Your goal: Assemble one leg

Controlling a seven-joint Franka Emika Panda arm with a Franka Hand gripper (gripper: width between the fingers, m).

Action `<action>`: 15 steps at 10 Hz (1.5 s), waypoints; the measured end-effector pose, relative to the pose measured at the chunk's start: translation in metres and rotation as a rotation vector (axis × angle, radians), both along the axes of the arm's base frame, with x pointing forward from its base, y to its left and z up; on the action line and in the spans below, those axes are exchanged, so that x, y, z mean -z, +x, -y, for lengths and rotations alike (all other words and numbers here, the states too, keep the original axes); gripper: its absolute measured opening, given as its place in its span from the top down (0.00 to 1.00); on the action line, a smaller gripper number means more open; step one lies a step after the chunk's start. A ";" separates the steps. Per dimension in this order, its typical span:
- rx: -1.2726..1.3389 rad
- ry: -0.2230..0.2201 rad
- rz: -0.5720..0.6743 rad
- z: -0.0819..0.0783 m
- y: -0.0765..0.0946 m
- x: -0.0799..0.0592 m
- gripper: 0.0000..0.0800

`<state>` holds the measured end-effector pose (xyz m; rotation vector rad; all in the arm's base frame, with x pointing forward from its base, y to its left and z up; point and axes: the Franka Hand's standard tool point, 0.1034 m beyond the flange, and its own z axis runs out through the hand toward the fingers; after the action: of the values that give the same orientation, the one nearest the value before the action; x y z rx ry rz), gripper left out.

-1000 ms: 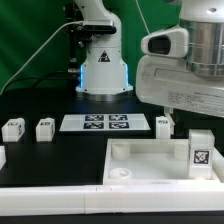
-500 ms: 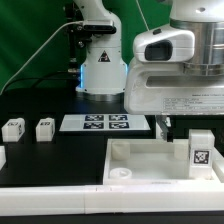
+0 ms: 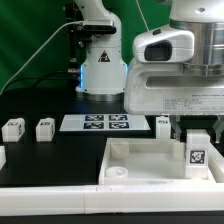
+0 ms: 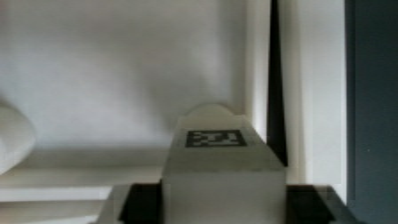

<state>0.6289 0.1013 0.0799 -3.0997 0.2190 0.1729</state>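
You have the black bench (image 3: pixel 60 150) spread out beneath everything, and the arm's big white wrist housing (image 3: pixel 175 75) fills the exterior view's right side above it. Directly below and around the pincer (image 3: pixel 197 135) sits the large white tray (image 3: pixel 150 165) with raised walls and a round socket at its near corner. Well off from the pincer, toward the exterior view's left, the marker board (image 3: pixel 94 123) lies flat on the bench. The leg (image 3: pixel 197 153) you care about stands upright inside the tray, right under the pincer, its tag facing the exterior camera. In the wrist view you see that leg (image 4: pixel 222 160) rising between the two dark fingers (image 4: pixel 139 205), which are closing on its sides, so the pincer is not yet clamped on it. Just beside the pincer another block (image 3: pixel 162 125) stands on the bench, and two more (image 3: pixel 44 128) (image 3: pixel 13 128) sit far off past the board.
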 end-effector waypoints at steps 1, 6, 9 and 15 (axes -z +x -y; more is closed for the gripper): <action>0.026 -0.003 -0.001 0.000 0.000 0.000 0.64; 0.414 -0.046 -0.004 0.000 -0.001 0.000 0.64; 0.653 -0.110 -0.008 0.009 -0.006 -0.002 0.63; 0.843 -0.203 -0.033 0.025 -0.015 -0.002 0.61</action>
<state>0.6136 0.0762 0.0821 -2.8663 1.5600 0.1747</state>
